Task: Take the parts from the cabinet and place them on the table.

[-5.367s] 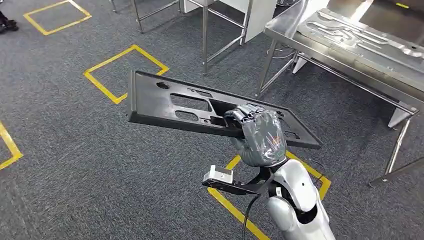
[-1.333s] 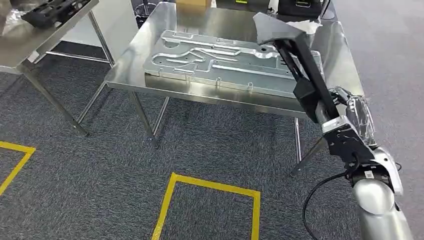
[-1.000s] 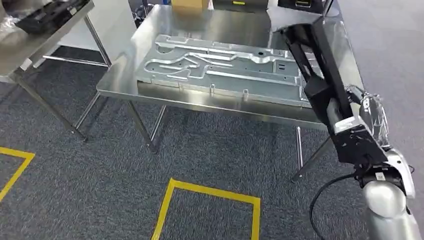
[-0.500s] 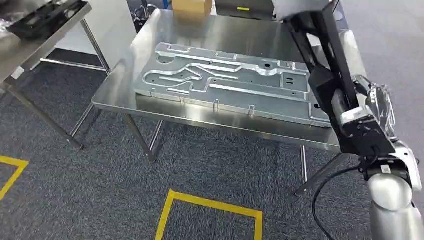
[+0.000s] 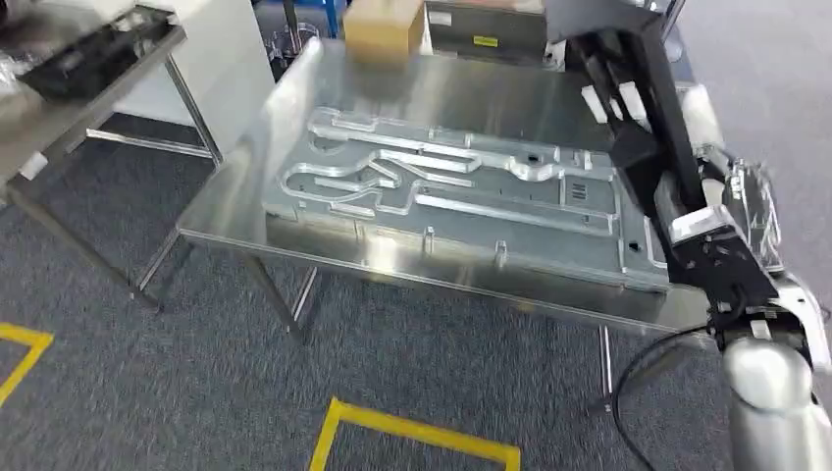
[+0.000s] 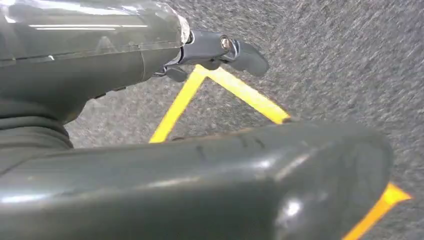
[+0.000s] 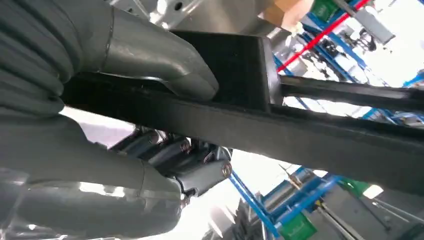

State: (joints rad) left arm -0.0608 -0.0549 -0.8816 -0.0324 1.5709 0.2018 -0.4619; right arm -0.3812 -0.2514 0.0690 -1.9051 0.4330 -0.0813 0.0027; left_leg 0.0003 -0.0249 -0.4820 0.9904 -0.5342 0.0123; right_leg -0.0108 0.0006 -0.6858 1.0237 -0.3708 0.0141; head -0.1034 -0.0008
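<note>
At right, gripping long black plastic frame part in right hand over steel table; stiff, light, leverage-prone; holding nearer middle seems safer.

We face a steel worktop on thin metal legs, standing on grey carpet. A large grey metal plate with raised curved channels lies flat on the worktop, covering most of its near half and reaching close to the near edge. Beyond the plate, at the worktop's far edge, sits a cardboard box, and just beside the box a dark case with a yellow label. Left of the plate, well apart, we see a second worktop with a black tray lying on it. Yellow tape lines mark the carpet near the plate's worktop.
</note>
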